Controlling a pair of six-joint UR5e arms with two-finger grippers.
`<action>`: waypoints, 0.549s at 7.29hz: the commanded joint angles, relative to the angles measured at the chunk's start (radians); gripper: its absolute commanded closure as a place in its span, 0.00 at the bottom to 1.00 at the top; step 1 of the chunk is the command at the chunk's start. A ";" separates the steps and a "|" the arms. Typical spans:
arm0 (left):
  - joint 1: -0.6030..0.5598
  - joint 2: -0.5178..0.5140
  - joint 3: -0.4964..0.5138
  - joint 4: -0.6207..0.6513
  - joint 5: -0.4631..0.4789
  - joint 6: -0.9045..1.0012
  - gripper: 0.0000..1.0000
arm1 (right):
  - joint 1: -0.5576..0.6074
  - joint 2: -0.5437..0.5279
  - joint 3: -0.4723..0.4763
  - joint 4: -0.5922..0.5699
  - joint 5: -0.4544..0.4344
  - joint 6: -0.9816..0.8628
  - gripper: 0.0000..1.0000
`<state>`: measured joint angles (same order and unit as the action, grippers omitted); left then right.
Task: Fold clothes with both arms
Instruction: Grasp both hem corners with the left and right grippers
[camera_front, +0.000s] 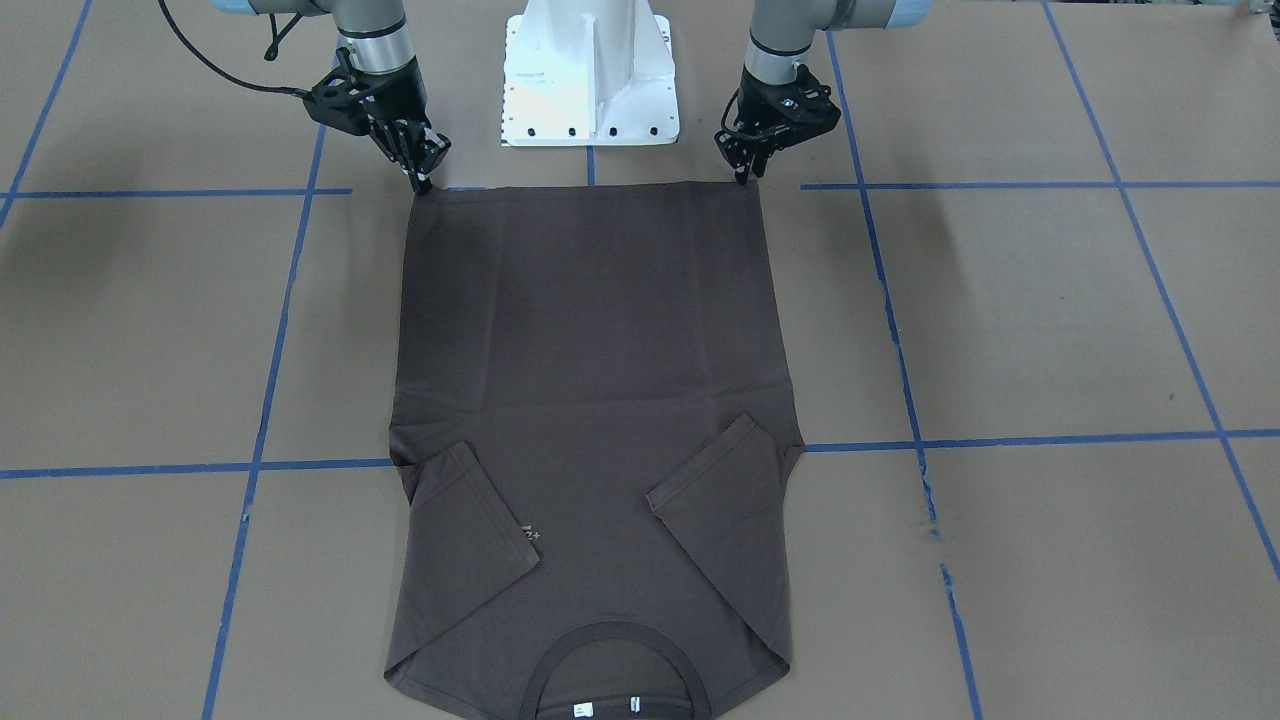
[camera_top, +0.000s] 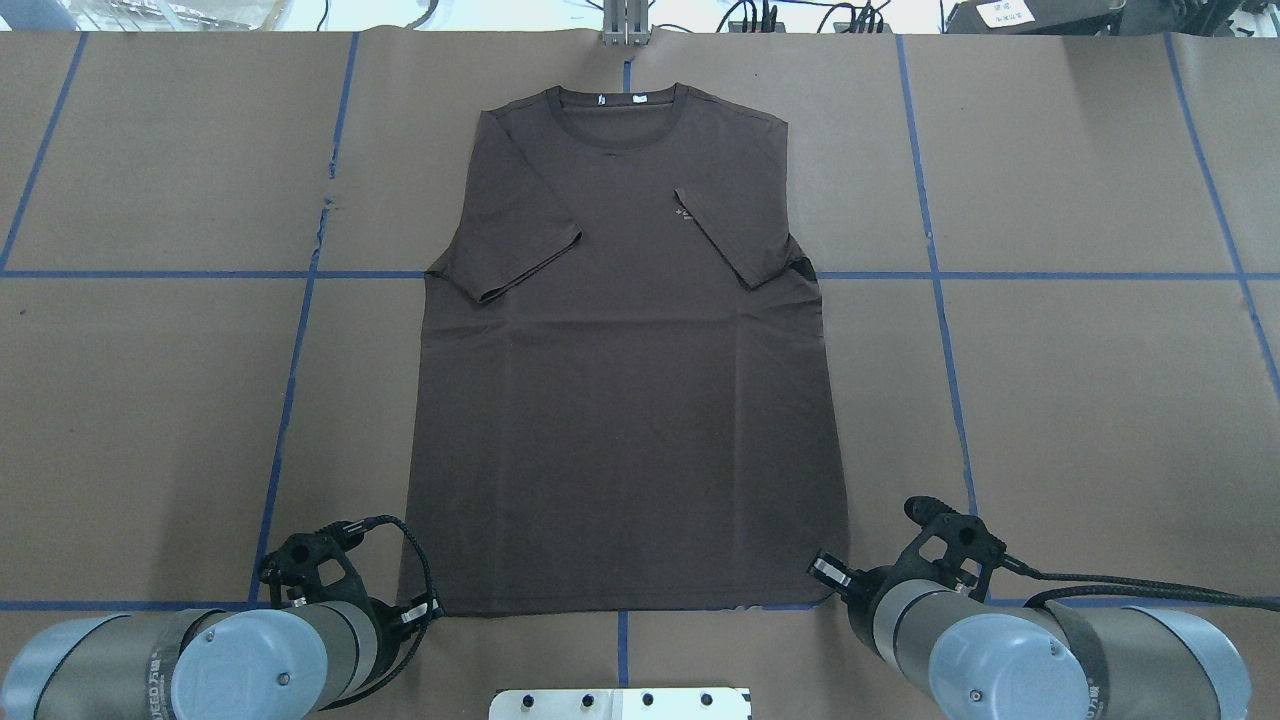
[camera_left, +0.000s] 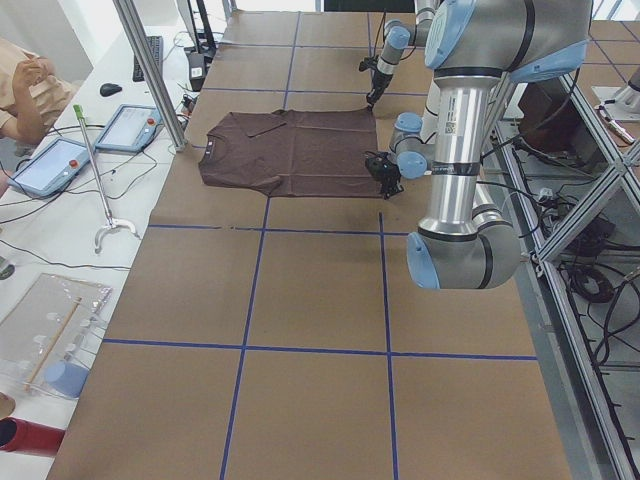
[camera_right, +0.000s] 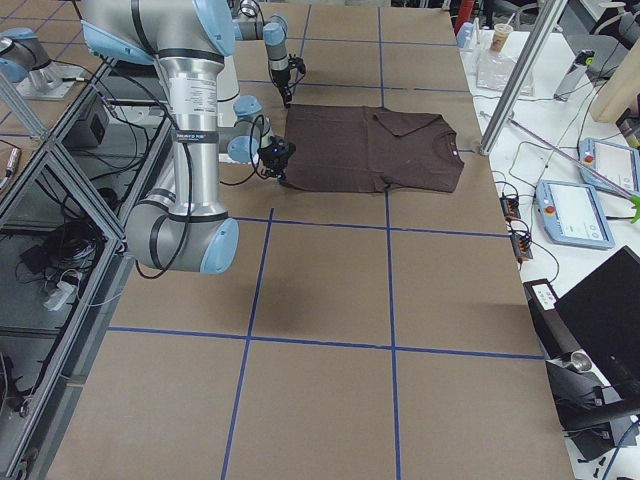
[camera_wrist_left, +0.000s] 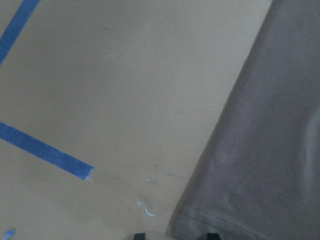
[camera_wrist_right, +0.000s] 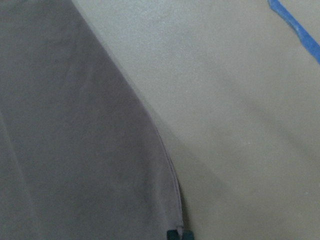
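The dark brown T-shirt (camera_front: 590, 380) lies flat on the table, both sleeves folded in over the chest. Its collar (camera_top: 620, 100) is at the far side and its hem towards the robot. My left gripper (camera_front: 742, 178) is down at the hem corner on its side. In the left wrist view (camera_wrist_left: 175, 235) its fingertips stand apart on either side of that corner. My right gripper (camera_front: 422, 182) is at the other hem corner. In the right wrist view (camera_wrist_right: 180, 234) its fingertips are pinched together on the hem edge of the shirt (camera_wrist_right: 75, 125).
The white bolted pedestal (camera_front: 590, 75) stands just behind the hem, between the two arms. Blue tape lines (camera_front: 270, 380) cross the brown table cover. Tablets (camera_left: 50, 165) and cables lie on a side table beyond the collar end.
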<state>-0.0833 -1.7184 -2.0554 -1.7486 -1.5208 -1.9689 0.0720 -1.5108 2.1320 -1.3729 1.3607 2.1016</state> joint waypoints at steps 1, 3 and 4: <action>-0.001 -0.003 0.011 0.000 -0.004 0.018 1.00 | 0.000 -0.002 0.000 0.000 0.000 0.000 1.00; -0.010 -0.001 0.005 0.001 -0.006 0.019 1.00 | 0.000 -0.002 0.000 0.000 0.000 0.000 1.00; -0.016 -0.001 0.000 0.003 -0.006 0.034 1.00 | 0.000 -0.003 0.002 0.000 0.000 0.000 1.00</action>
<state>-0.0933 -1.7199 -2.0493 -1.7465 -1.5253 -1.9470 0.0721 -1.5129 2.1327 -1.3729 1.3606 2.1016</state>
